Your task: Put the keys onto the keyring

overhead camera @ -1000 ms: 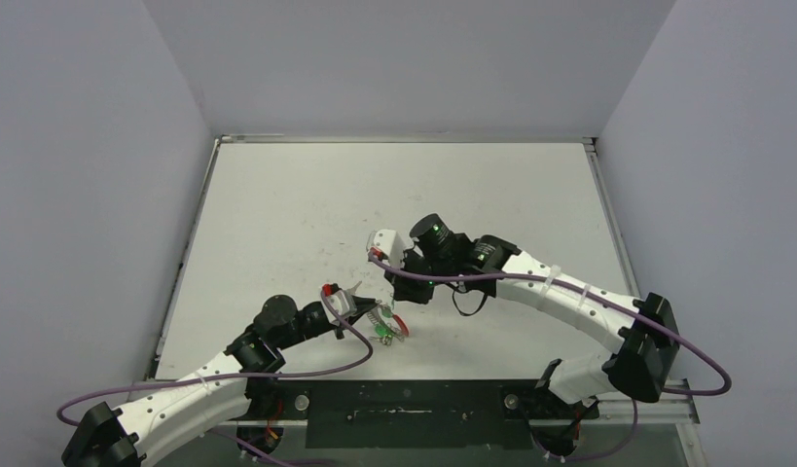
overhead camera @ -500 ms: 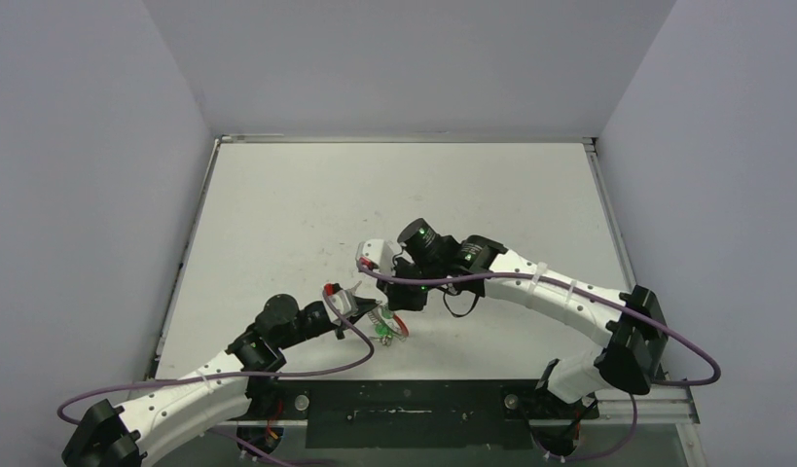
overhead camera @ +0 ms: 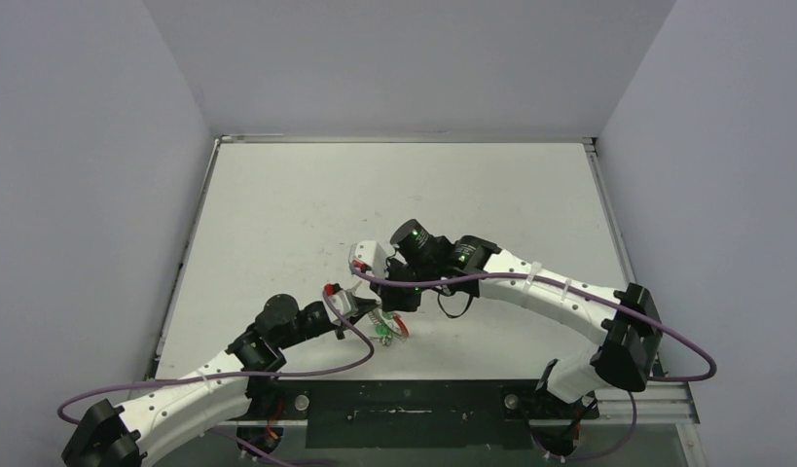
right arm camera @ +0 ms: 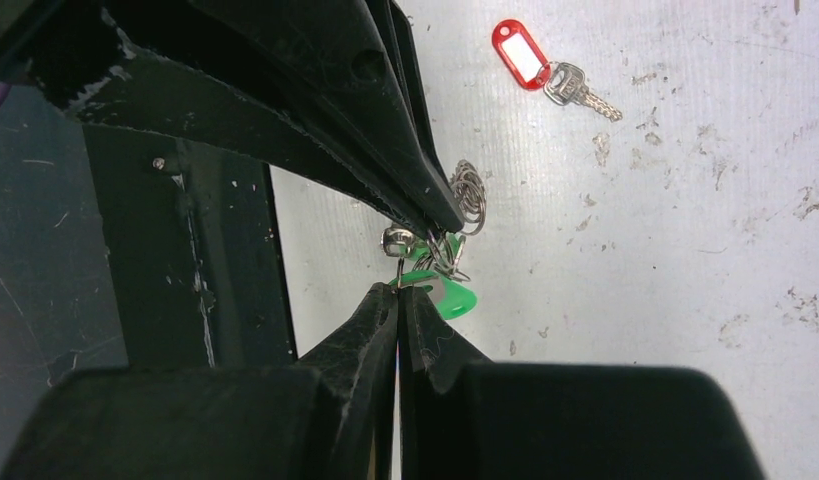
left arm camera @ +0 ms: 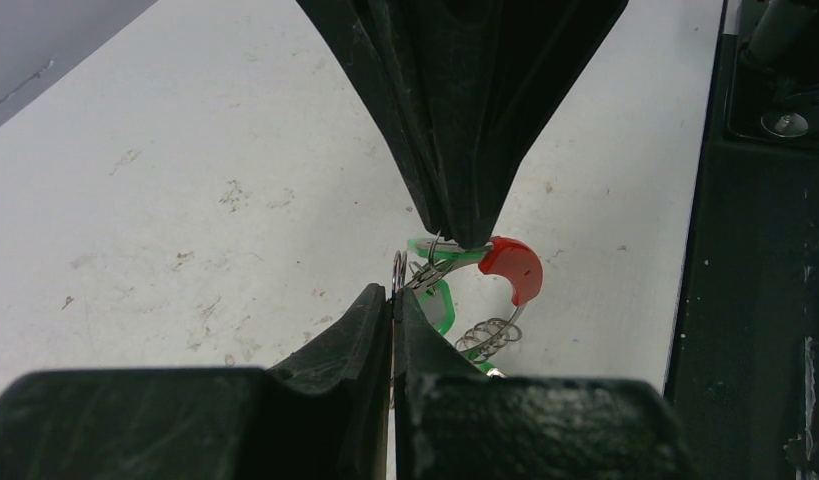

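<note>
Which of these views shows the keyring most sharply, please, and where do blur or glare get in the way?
Left wrist: keyring sharp, its own jaws a dark blur up close. Right wrist: red tag crisp, but its window glares white; jaws underexposed. Top view: even, soft light, yet the keyring is tiny and partly hidden.

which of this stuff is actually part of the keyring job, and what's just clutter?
Job: keyring, green-tagged keys, red-tagged key lying apart on the table, left gripper, right gripper.
Not the job: purple cables, black mounting rail. No loose clutter visible.
</note>
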`<state>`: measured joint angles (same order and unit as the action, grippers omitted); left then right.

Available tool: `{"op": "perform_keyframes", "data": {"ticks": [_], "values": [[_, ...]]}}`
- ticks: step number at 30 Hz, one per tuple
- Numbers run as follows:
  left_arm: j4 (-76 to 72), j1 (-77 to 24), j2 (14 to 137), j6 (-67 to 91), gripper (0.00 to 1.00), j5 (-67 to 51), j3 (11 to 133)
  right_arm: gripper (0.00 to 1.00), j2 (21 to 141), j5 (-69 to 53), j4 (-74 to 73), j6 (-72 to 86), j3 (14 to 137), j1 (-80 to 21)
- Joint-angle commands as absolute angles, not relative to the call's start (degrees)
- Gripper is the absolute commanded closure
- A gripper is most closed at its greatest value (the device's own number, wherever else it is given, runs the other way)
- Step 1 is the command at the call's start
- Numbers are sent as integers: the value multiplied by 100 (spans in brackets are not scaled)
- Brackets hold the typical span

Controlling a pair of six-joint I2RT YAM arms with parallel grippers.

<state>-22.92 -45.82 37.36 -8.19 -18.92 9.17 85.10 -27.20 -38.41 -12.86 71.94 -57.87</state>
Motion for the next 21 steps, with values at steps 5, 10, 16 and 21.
{"op": "perform_keyframes", "data": {"ticks": [5, 10, 16, 21], "values": [[-2659, -4614, 3735, -826, 100, -2030, 1222, 100, 8729, -2516, -3658, -1264, 7538, -5836], [-2654, -4614, 3749, -817, 100, -2039, 1222, 100, 8763, -2454, -3559, -1202, 7527, -5845], [-2665, -4614, 3755, -804, 100, -2048, 1213, 100, 8768, -2343, -3475, -1139, 7515, -5868], [-2664, -4606, 3765, -805, 100, -2048, 1213, 100, 8728, -2386, -3396, -1140, 7521, -5880]]}}
